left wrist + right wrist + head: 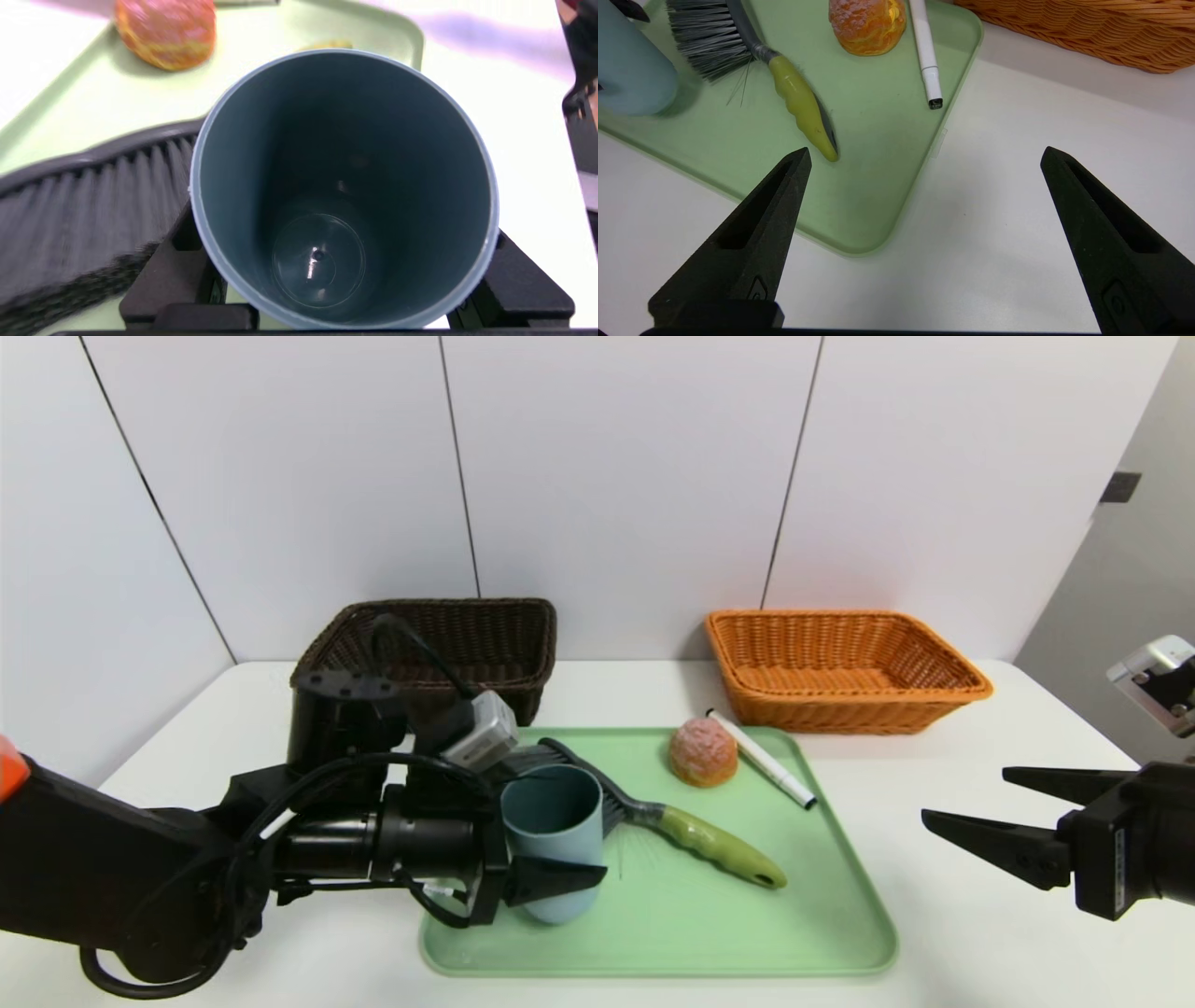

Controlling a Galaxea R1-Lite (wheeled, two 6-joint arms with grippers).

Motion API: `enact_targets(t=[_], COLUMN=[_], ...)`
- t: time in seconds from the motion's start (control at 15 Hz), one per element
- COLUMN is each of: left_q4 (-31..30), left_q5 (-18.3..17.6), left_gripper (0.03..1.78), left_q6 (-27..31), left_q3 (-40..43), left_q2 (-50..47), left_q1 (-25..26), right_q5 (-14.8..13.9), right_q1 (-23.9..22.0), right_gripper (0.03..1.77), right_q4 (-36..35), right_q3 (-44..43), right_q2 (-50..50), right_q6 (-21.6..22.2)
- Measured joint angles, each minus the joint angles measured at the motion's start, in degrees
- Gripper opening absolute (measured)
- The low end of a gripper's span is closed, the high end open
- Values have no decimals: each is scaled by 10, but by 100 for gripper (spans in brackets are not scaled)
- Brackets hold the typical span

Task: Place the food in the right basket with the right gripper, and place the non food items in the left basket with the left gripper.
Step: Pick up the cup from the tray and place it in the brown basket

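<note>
My left gripper (553, 835) is closed around the blue-grey cup (553, 845), over the tray's (738, 933) nine o'clock side. The brush (691, 826) lies just beside it, green handle pointing to four o'clock. The bun (703, 752) and marker (764, 761) sit near one o'clock on the tray. Beyond, the dark brown basket (448, 644) stands at eleven, the orange basket (845, 663) at one. My right gripper (966, 795) waits at three, fingers spread, holding nothing.

the brush's bristles (611, 807) are partly hidden behind the cup (553, 845) in the head view. the bun (167, 32) is blurred and cut off by the left wrist view's edge. the orange basket (1101, 35) is cropped in the right wrist view.
</note>
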Motion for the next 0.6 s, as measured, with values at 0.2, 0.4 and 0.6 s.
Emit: enact_targets(t=[0.2,0.4,0.6], left_q4=[1,5,12], left_q5=[56,78,81], left_gripper=[116,116,115], left_q6=[-29,-63,-67], left_q3=[-37,-99,-153], left_q2=[-36,-54,-56], left_q1=[36,83,133], right_q5=[-1,-2,-1], right_q1=[0,0,0], right_gripper=[170,170,170], right_q4=[-2,-4,-5], right_q3=[0,0,1], right_q2=[0,-1,-1], right_q6=[0,1,0])
